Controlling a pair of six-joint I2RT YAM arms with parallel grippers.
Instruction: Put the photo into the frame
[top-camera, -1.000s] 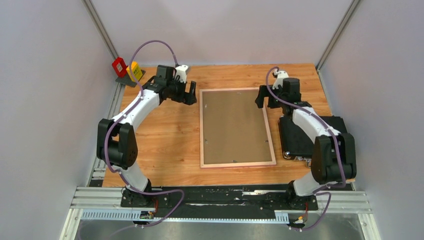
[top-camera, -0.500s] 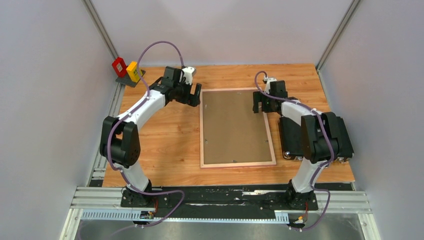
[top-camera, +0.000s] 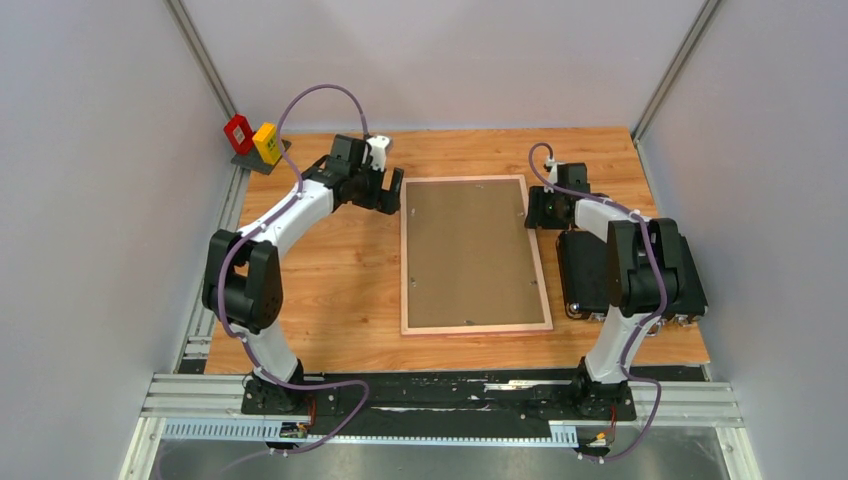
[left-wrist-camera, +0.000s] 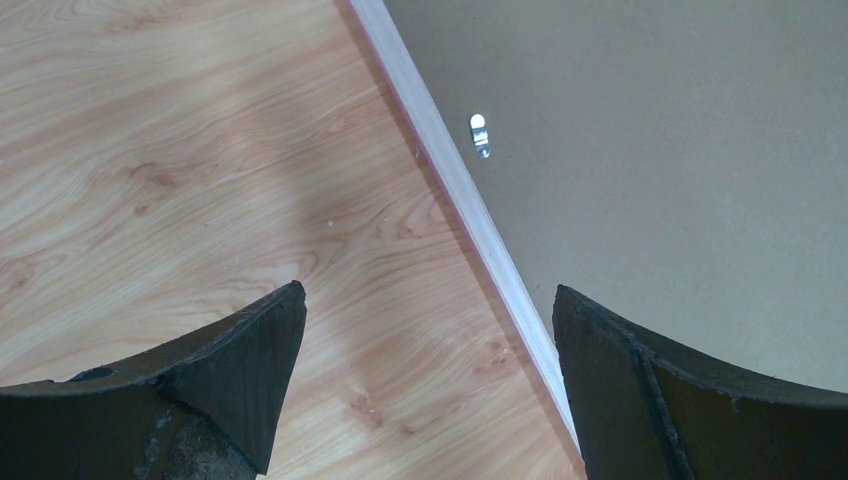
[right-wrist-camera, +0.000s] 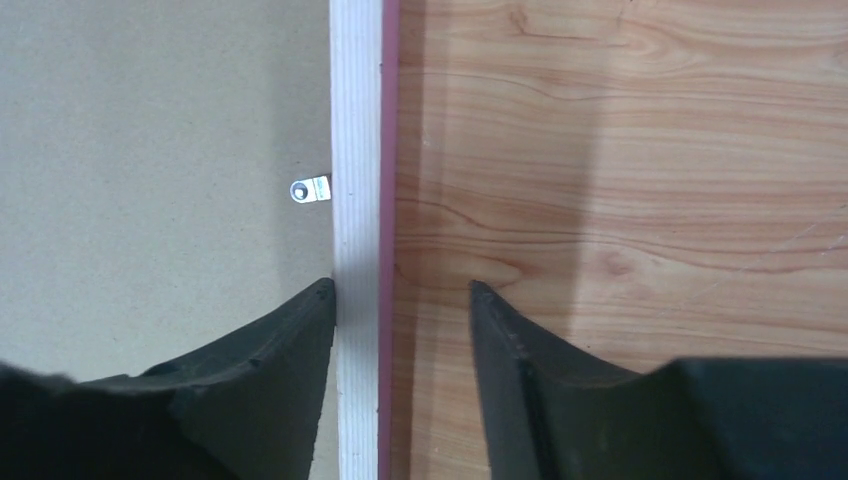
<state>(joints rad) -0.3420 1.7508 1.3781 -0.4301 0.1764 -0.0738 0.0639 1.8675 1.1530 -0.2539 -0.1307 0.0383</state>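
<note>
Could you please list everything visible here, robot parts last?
frame: one, pale wood with pink edge, face down mid-table
backing board: one, brown, inside the frame
metal tabs: at least two, silver, on board edges
case: one, black, right of frame
blocks: two, red and yellow, far-left corner
table: one, wood-grain, under everything
arms: two, white and black, bases at near edge
left fingers: two, black, open just left of frame's left border
right fingers: two, black, apart astride frame's right border

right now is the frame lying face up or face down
Face down: the frame lies flat on the table, light wood back up, with the brown backing board and a metal tab showing.
</note>
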